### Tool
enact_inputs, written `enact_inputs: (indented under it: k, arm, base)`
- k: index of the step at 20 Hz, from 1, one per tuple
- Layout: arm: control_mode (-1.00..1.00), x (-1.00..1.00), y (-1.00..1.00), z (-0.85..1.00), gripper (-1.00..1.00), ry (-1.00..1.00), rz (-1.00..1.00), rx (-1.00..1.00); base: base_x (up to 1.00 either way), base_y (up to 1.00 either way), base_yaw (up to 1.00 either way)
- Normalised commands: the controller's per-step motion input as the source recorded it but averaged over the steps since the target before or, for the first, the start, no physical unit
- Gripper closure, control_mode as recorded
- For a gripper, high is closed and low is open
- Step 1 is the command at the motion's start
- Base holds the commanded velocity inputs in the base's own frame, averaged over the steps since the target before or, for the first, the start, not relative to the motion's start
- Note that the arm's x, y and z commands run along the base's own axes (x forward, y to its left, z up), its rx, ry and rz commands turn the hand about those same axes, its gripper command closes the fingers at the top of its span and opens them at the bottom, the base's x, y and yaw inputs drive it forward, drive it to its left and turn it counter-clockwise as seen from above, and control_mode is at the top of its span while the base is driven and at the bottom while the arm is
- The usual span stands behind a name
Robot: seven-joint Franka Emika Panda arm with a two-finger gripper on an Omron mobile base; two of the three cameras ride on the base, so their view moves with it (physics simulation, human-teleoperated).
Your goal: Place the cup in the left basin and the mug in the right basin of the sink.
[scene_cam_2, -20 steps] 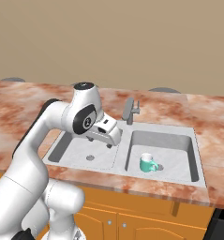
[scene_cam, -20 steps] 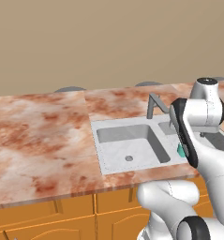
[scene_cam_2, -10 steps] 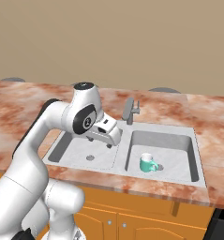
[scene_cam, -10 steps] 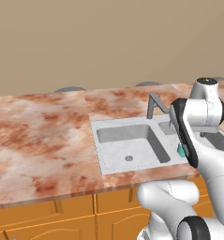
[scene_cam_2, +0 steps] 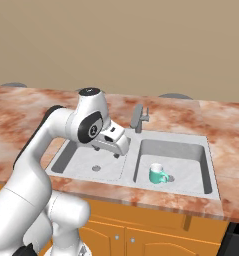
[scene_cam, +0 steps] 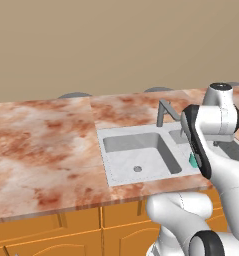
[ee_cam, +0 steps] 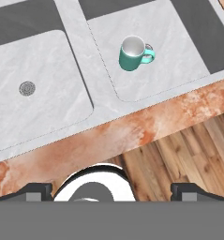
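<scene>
Nothing has shifted since a second ago: the arm keeps the same pose above the sink, and the mug sits where it sat. The gripper hangs over the thin divider between the two bowls, its fingers spread wide apart and gripping nothing.

Both bowls lie side by side in the marbled countertop. The right basin holds the teal mug, upright on its floor toward the near side, white inside showing and handle pointing right; in the hand view the mug stands clear of the bowl's walls. In the left base view only a sliver of teal peeks past the arm. The left basin holds nothing but its small round drain hole, seen also from the hand. The grey faucet stands at the far rim, behind the divider.
</scene>
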Motion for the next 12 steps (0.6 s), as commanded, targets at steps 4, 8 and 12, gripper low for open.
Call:
enact_inputs:
  k: [4, 8, 12]
  arm:
    - [-1.0, 0.0, 0.0, 0.0, -1.0, 0.0, 0.0, 0.0]
    - [-1.0, 0.0, 0.0, 0.0, -1.0, 0.0, 0.0, 0.0]
    - [-1.0, 0.0, 0.0, 0.0, -1.0, 0.0, 0.0, 0.0]
  base:
    - [0.0, 0.0, 0.0]
    - [0.0, 0.0, 0.0]
    - [0.0, 0.0, 0.0]
